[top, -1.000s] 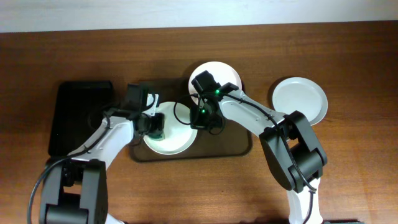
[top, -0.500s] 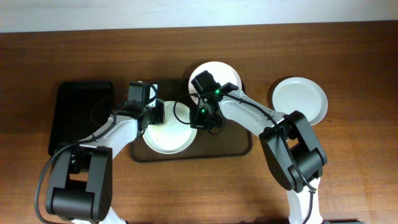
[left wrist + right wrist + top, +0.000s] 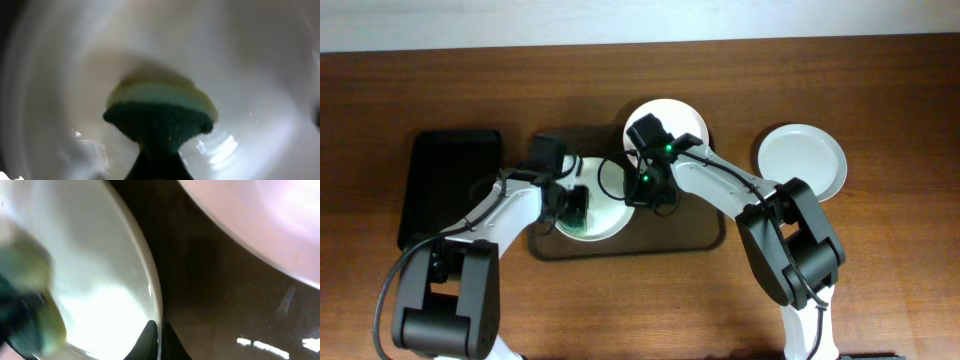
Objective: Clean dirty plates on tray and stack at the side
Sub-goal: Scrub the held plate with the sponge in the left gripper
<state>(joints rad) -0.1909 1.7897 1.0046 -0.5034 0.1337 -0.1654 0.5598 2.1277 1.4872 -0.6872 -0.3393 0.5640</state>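
A white plate (image 3: 605, 205) lies on the left part of the dark brown tray (image 3: 695, 238). My left gripper (image 3: 576, 210) is shut on a green and yellow sponge (image 3: 160, 112) and presses it inside that plate (image 3: 260, 65). My right gripper (image 3: 642, 195) is shut on the plate's right rim (image 3: 152, 295). A second white plate (image 3: 682, 120) sits at the tray's upper right, partly under my right arm, and also shows in the right wrist view (image 3: 260, 220). A third white plate (image 3: 802, 160) lies on the table to the right of the tray.
A smaller black rectangular tray (image 3: 445, 185) sits on the wooden table (image 3: 880, 280) left of the brown tray. The table's far edge meets a white wall at the top.
My left gripper has moved with the sponge up and back down inside the plate. The right arm has stayed on the rim.
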